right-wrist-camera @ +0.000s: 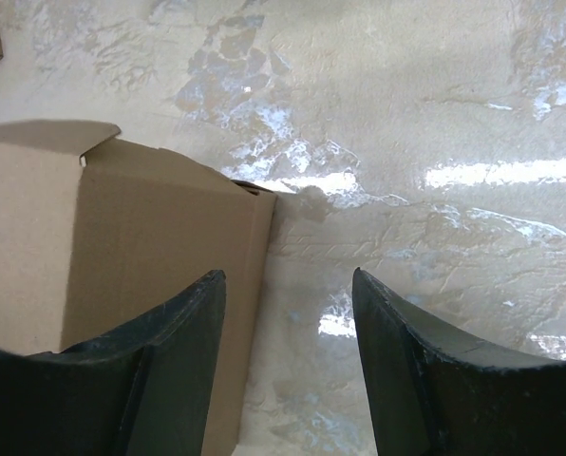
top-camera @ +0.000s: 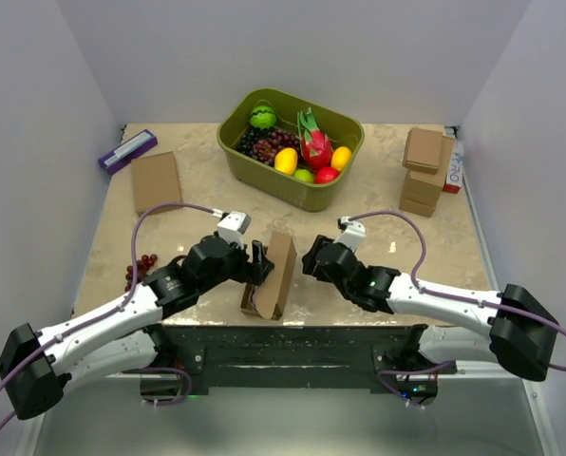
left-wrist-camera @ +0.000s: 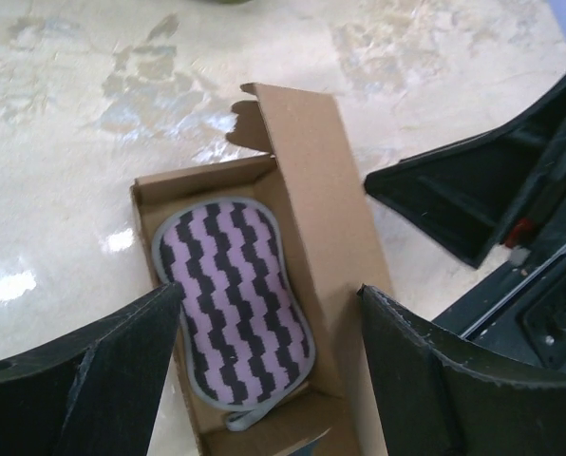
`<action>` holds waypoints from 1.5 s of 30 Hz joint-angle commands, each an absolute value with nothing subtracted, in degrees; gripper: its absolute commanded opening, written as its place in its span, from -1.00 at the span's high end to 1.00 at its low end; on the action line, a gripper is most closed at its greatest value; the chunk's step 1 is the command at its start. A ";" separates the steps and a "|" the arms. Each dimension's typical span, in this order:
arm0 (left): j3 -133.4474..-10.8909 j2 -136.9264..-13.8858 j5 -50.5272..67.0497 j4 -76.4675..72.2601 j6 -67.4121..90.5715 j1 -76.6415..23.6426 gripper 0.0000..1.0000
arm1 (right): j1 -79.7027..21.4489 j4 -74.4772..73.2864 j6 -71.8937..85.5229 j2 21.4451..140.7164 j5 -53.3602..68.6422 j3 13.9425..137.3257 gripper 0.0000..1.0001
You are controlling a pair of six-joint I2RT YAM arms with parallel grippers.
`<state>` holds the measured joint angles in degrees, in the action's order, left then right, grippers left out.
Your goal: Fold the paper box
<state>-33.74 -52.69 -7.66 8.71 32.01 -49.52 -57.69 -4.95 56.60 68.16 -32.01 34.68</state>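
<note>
The paper box stands near the table's front edge, between both grippers, with its lid raised upright. In the left wrist view the box shows an open tray that holds a purple and black zigzag pad. My left gripper is open, both fingers on the tray side of the lid. Seen from above, the left gripper is at the box's left side. My right gripper is just right of the lid. It is open beside the lid's outer face, with only bare table between its fingers.
A green basket of fruit stands at the back centre. Stacked small brown boxes are at the back right. A flat brown box and a purple item lie at the back left. Dark grapes lie left of my left arm.
</note>
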 commanded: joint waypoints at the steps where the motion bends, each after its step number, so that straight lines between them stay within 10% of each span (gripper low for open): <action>1: -31.38 -50.80 -8.26 9.92 31.99 -48.87 -0.60 | -57.83 -6.68 57.92 65.74 -34.72 34.54 -0.20; 21: -23.73 -31.40 -20.20 13.00 40.86 -48.69 -0.95 | -57.83 -5.80 57.66 58.98 -25.49 31.47 -0.47; 45: -9.32 -43.67 -15.75 4.51 50.80 -47.90 -0.71 | -52.83 5.44 52.30 83.56 -17.41 37.26 -0.45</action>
